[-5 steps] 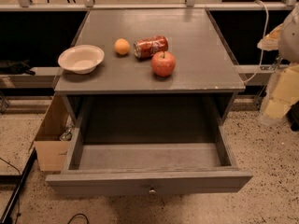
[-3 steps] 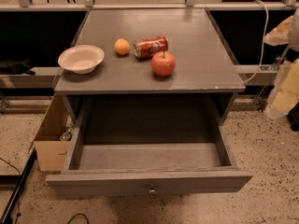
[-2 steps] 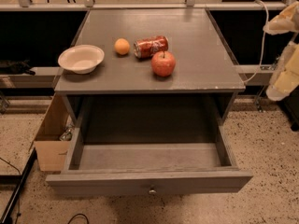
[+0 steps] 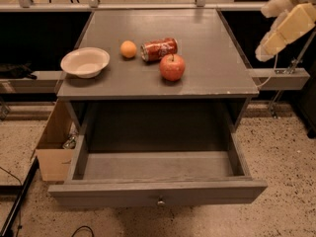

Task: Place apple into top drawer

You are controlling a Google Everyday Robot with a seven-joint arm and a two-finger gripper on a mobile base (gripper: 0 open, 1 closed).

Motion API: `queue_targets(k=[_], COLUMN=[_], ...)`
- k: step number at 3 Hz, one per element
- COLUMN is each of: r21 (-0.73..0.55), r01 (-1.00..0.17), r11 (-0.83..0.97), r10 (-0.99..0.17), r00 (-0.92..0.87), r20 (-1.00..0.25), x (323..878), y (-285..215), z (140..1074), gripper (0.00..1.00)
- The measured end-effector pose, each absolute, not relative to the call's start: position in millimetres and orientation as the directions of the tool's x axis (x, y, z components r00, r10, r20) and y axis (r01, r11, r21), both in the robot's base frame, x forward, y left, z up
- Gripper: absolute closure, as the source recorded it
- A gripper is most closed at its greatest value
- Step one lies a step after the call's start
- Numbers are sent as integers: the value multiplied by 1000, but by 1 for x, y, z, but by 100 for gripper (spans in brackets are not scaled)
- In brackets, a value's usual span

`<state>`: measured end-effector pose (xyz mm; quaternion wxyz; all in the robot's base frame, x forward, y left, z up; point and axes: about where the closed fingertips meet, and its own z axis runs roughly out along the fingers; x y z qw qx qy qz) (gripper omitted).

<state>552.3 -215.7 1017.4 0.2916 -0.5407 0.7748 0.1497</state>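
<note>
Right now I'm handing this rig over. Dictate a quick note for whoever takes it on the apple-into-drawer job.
Gripper: up at the right edge of the view, off to the right of the cabinet and well clear of the fruit, holding nothing.
Apple: upright on the cabinet top, just in front of the soda can. The orange fruit and the bowl are to its left.
Top drawer: pulled out, nothing visible inside.
Done: drawer is open.
Left: reach the apple, grasp it, lower it into the drawer.
</note>
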Motion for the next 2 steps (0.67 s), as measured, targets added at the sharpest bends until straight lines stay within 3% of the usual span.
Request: queue_targets(k=[2], r21=[-19], r01=[-902], r11=[431], r10=[-655], r00=[-299], r20=[-694], x=[612], y=[-150], z=[1020], gripper=[0])
